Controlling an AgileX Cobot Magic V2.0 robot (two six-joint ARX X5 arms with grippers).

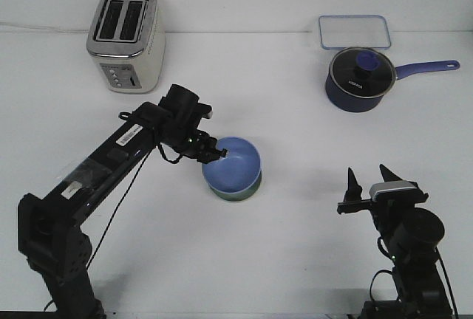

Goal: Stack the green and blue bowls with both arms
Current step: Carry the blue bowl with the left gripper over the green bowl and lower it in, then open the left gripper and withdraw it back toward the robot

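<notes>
Bright, even overhead light washes the white table (244, 260) nearly featureless; shadows are faint and soft beneath the arms and toaster (126, 38). Focus is fairly sharp, with mild graininess throughout

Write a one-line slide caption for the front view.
Left gripper at the rim of the blue bowl nested in the green bowl; right gripper open and apart.
</notes>
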